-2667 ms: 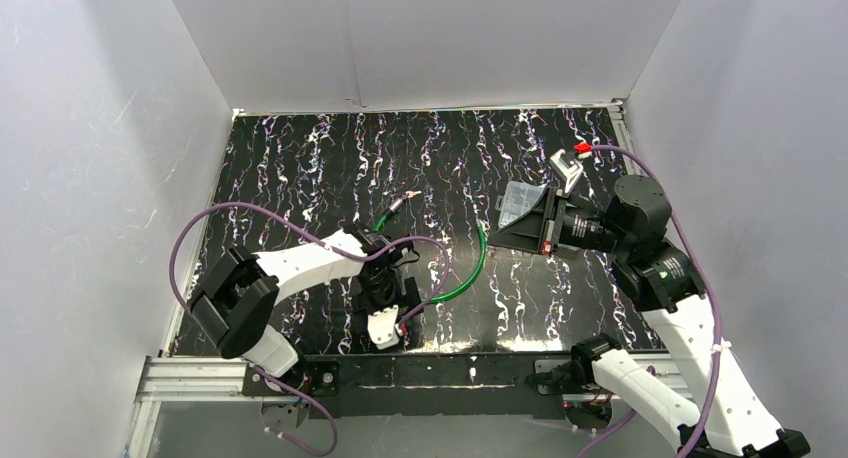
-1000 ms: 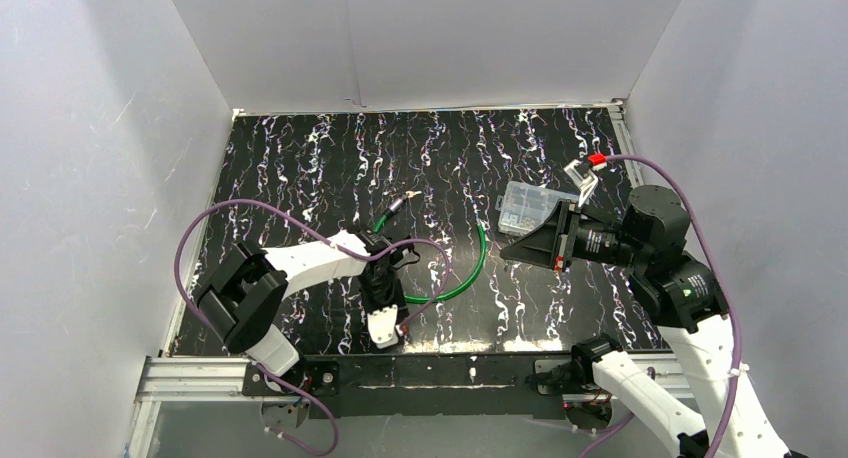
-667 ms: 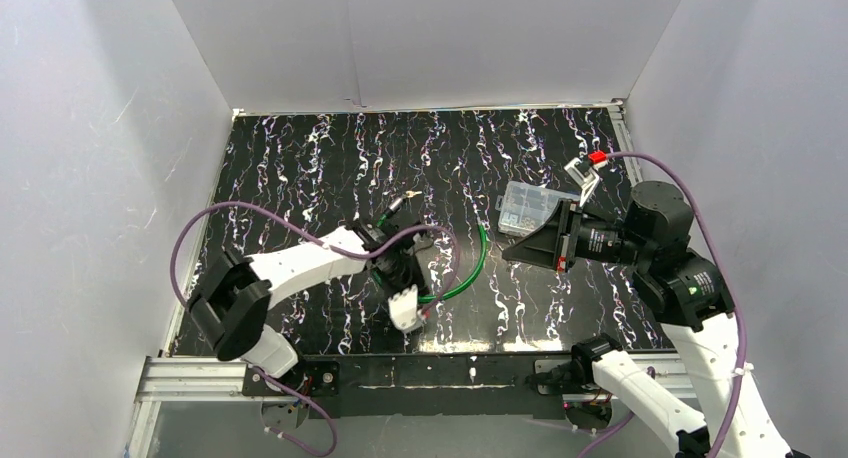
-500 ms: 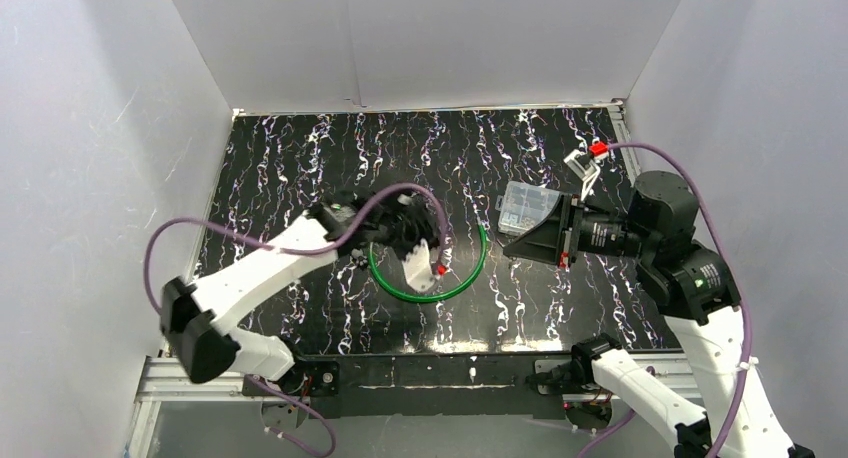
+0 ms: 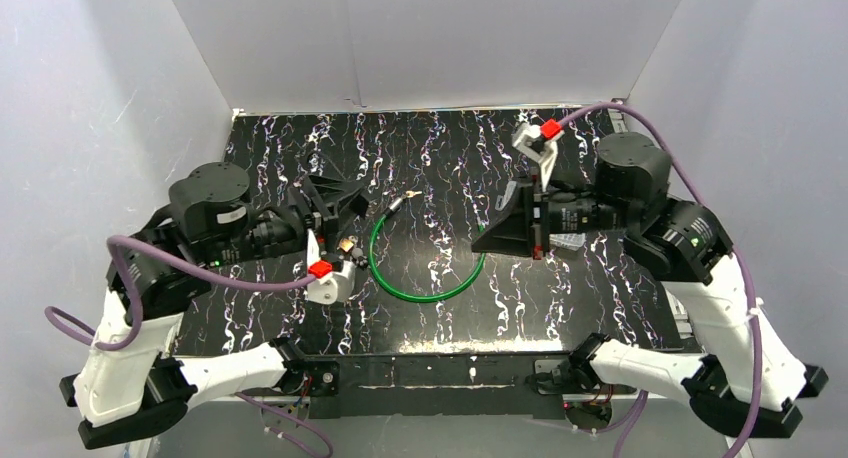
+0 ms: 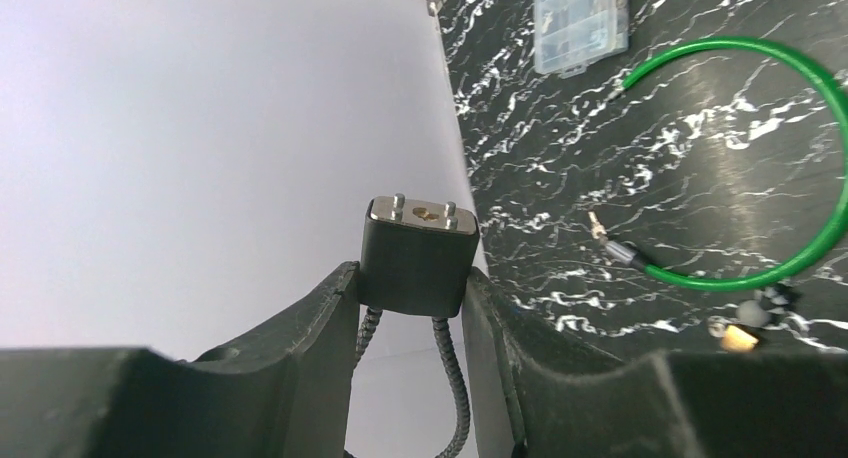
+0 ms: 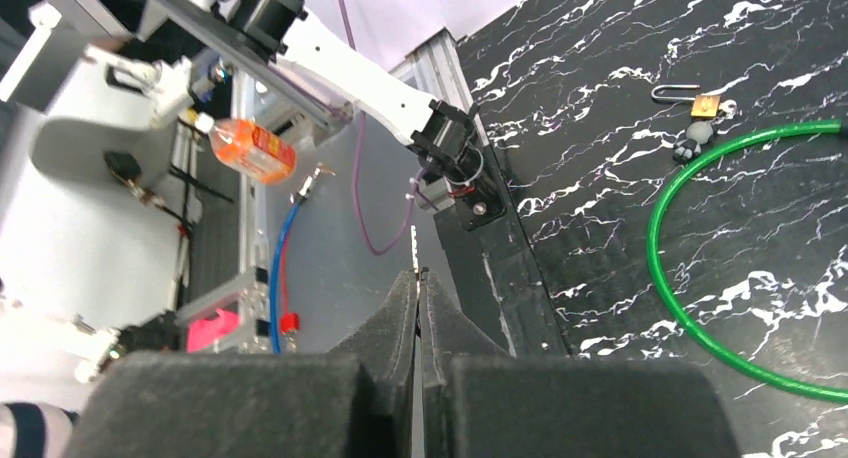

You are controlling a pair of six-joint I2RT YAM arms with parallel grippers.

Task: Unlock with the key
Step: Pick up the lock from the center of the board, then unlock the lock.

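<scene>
Here, one padlock [image 6: 418,258], one key [image 7: 414,250], one green cable [image 7: 652,240].

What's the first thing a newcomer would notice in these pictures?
A bright green cable loop lying in the middle of the black marbled table stands out most. Beside it, at left, the left gripper clamps a black lock, keyhole end pointing outward. The right gripper faces it from the right, pinched shut.
</scene>
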